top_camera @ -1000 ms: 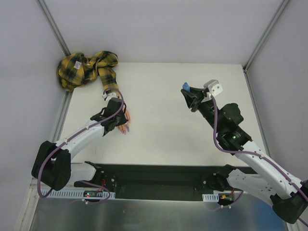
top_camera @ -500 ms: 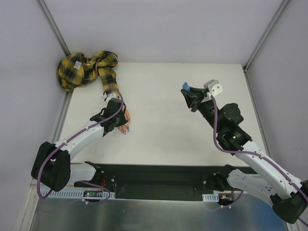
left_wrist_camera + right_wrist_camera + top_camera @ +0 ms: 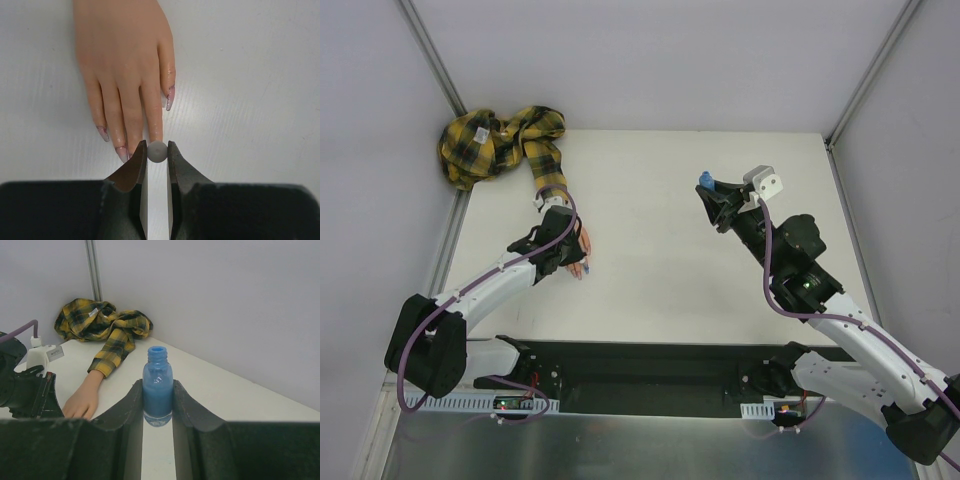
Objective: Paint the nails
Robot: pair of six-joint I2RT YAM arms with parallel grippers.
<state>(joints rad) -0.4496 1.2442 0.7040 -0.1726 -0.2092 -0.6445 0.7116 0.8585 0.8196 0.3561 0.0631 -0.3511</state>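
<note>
The flesh-coloured mannequin hand (image 3: 120, 55) lies flat on the white table, fingers pointing toward my left gripper. Glossy pinkish-purple nails (image 3: 170, 98) show on three fingers, and the cap covers another fingertip. My left gripper (image 3: 157, 151) is shut on a small grey round cap (image 3: 157, 151), seen end-on right over that fingertip; whatever hangs below the cap is hidden. In the top view this gripper (image 3: 570, 255) covers most of the hand (image 3: 582, 264). At the table's right, my right gripper (image 3: 157, 392) is shut on an uncapped blue bottle (image 3: 157, 385), holding it upright.
The yellow-black plaid sleeve (image 3: 500, 140) runs from the hand's wrist to a bunched heap in the far left corner, also visible in the right wrist view (image 3: 107, 325). White walls with metal posts (image 3: 430, 50) close the table on three sides.
My left gripper has edged slightly along the mannequin hand's fingers. The right arm and the bottle have not moved.
</note>
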